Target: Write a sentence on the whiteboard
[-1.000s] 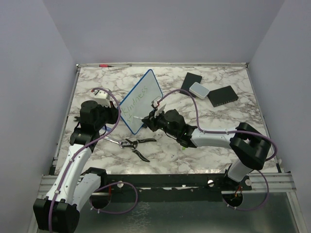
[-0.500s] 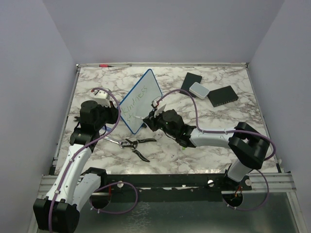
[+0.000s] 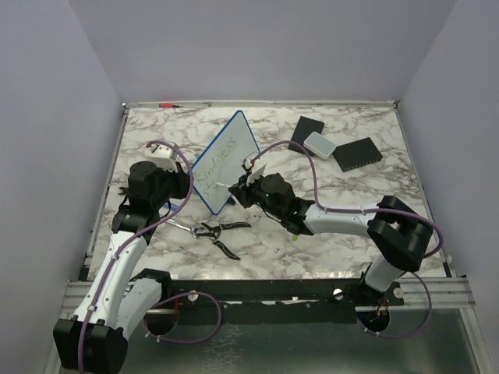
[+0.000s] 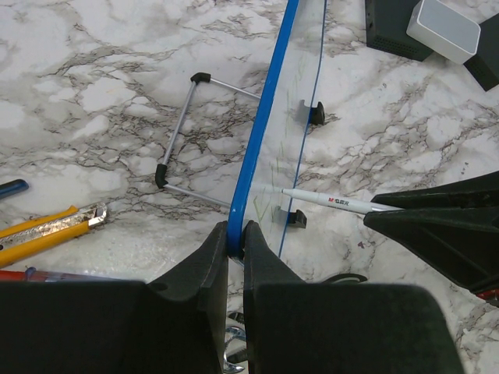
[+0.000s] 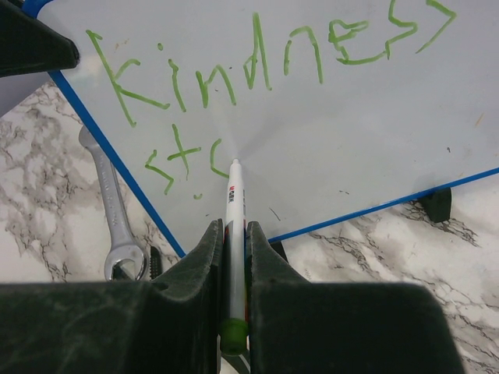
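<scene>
Table [image 3: 351, 226]: white marble, grey veining.
Pliers [image 3: 219, 231]: black, handles spread, lying near and left of centre. A silver wrench [image 5: 109, 202] lies flat just to their left.
Far right: two black flat pads, the smaller [image 3: 307, 130] left of the larger [image 3: 359, 153]. A small white box [image 3: 319, 142] sits between them.
Red marker [image 3: 168, 104]: along the far edge, left side.
Left wrist view, left margin: yellow utility knife [image 4: 47, 234] flat on the marble, and a blue tip [image 4: 11, 188] just beyond it, kind unclear.

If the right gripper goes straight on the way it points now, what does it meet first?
Probably the whiteboard: the marker in the right gripper seems to touch it beside the green letters.
</scene>
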Action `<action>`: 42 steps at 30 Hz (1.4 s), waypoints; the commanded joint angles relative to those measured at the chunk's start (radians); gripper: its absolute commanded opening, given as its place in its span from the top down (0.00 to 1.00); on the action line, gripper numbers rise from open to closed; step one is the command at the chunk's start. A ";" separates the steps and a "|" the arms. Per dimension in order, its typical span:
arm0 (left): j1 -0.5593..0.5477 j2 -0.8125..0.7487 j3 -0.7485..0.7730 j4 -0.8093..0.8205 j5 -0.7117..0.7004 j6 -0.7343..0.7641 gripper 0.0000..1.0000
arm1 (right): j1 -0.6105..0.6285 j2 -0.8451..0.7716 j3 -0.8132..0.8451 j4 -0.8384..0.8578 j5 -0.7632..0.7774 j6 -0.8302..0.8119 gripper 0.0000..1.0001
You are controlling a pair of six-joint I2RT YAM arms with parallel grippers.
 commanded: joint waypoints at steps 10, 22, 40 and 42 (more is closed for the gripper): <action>-0.008 -0.008 -0.007 -0.005 -0.002 0.014 0.97 | 0.005 -0.041 0.030 0.028 -0.001 -0.011 0.99; -0.007 -0.008 -0.007 -0.005 -0.003 0.015 0.97 | 0.005 -0.022 0.025 0.025 0.019 -0.006 0.99; -0.009 -0.005 -0.007 -0.005 -0.001 0.014 0.97 | 0.005 0.002 -0.042 -0.003 0.051 0.044 0.99; -0.007 -0.005 -0.007 -0.005 0.000 0.014 0.97 | 0.005 0.006 -0.040 -0.004 0.063 0.044 0.99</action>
